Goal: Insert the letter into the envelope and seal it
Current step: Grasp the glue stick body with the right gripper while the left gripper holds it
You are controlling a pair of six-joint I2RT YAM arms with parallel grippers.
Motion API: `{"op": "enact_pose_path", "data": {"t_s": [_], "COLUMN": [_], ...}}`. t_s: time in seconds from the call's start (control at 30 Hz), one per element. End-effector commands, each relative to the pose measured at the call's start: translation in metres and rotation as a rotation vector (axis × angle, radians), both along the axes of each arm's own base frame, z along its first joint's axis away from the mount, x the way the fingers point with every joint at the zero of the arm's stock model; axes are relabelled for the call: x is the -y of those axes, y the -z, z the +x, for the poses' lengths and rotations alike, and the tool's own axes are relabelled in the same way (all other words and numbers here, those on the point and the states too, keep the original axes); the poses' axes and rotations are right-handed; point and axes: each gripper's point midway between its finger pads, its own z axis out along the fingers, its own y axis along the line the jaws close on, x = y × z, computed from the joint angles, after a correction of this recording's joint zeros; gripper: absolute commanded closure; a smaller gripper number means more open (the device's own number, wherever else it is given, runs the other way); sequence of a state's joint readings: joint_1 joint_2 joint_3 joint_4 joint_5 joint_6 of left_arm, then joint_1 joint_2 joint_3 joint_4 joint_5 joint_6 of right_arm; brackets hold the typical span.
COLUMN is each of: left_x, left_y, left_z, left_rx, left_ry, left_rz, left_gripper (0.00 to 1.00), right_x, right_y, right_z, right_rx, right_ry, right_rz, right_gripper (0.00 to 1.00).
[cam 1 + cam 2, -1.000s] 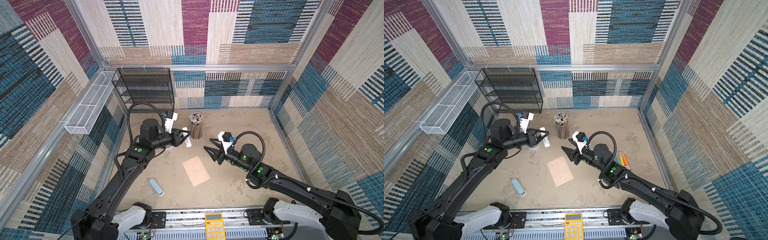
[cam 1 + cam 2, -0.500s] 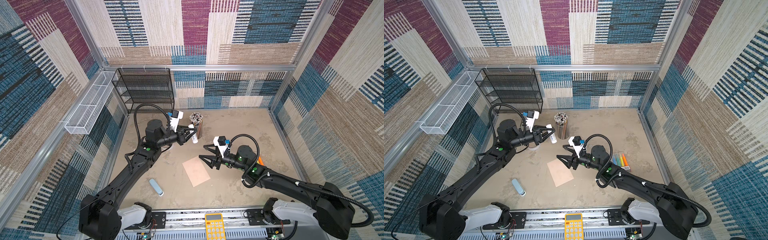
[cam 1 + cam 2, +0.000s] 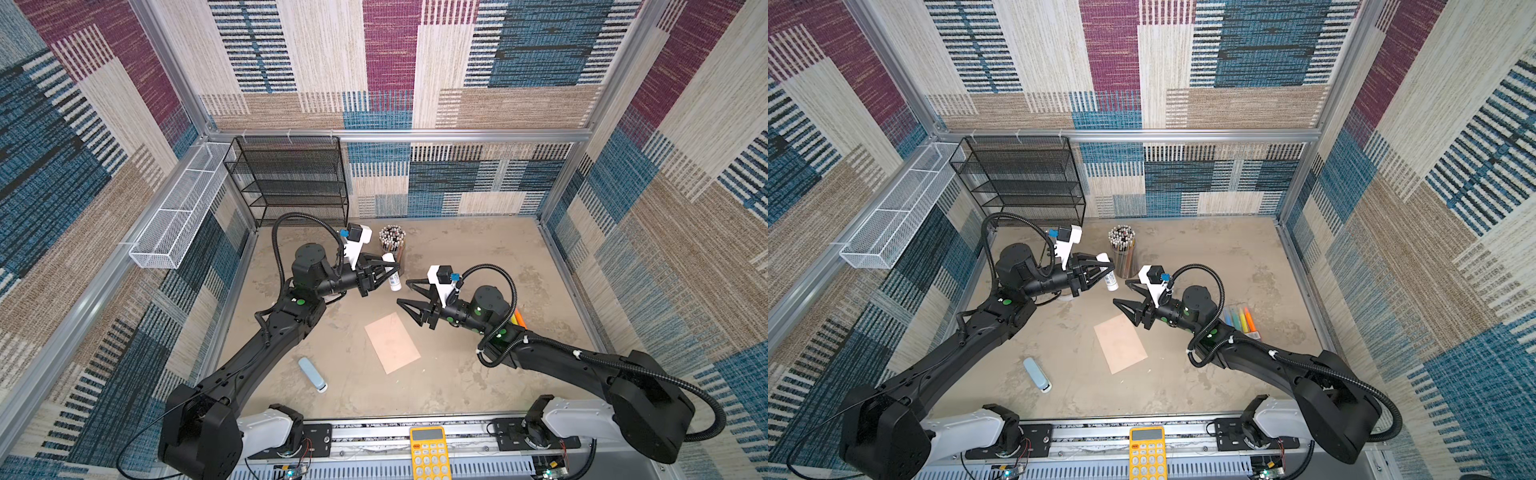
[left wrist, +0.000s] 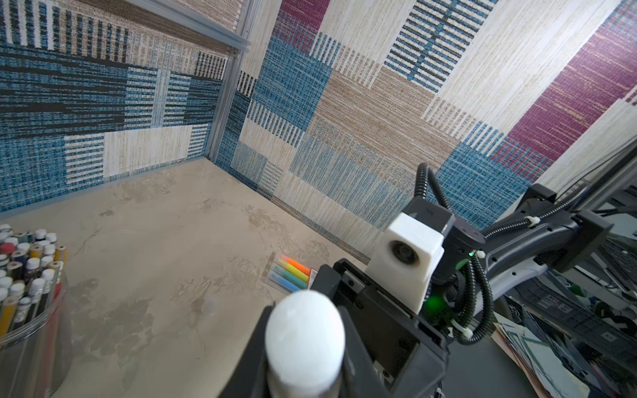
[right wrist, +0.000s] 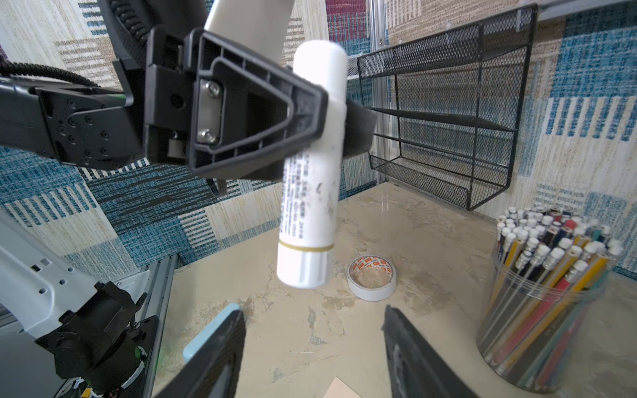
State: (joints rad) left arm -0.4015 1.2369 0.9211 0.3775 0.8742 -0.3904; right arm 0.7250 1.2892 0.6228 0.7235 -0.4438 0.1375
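The left gripper (image 3: 388, 270) is clamped on a white glue stick (image 3: 393, 277) and holds it off the worktop (image 3: 478, 386), just in front of the pencil cup (image 3: 392, 243) near the back edge. In the right wrist view the stick (image 5: 310, 206) hangs nearly upright. The right gripper (image 3: 403, 292) hovers near the stick and faces it, jaws apart and empty. The envelope (image 3: 392, 343) lies flat and skewed near the worktop's middle, a little toward the front edge, and neither gripper touches it. A tape roll (image 5: 371, 277) lies on the worktop beyond the stick, and highlighters (image 3: 1239, 320) lie by the right edge.
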Motion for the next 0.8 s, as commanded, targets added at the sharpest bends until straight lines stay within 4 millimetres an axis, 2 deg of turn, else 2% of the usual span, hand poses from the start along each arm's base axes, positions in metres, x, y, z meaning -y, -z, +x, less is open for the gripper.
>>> {"op": "enact_pose_path", "data": {"t_s": [0.0, 0.33, 0.57, 0.67, 0.77], "left_x": [0.005, 0.01, 0.01, 0.011, 0.011], "left_y": [-0.005, -0.001, 0.003, 0.005, 0.006], "left_z": [-0.011, -0.017, -0.014, -0.012, -0.01], "left_rx": [0.046, 0.04, 0.029, 0.023, 0.014], "left_ry": [0.06, 0.085, 0.074, 0.07, 0.06], "left_rz": [0.006, 0.026, 0.037, 0.04, 0.042], "left_gripper": [0.82, 0.82, 0.81, 0.78, 0.67], "right_x": [-0.009, -0.02, -0.022, -0.023, -0.022], "right_y": [-0.018, -0.02, -0.023, -0.025, -0.027], "right_z": [-0.006, -0.001, -0.005, -0.005, -0.006], "right_rx": [0.016, -0.036, -0.064, -0.081, -0.091], "right_ry": [-0.074, -0.112, -0.143, -0.151, -0.152], "right_rz": [0.05, 0.064, 0.078, 0.096, 0.113], "right_gripper": [0.34, 0.43, 0.62, 0.69, 0.74]}}
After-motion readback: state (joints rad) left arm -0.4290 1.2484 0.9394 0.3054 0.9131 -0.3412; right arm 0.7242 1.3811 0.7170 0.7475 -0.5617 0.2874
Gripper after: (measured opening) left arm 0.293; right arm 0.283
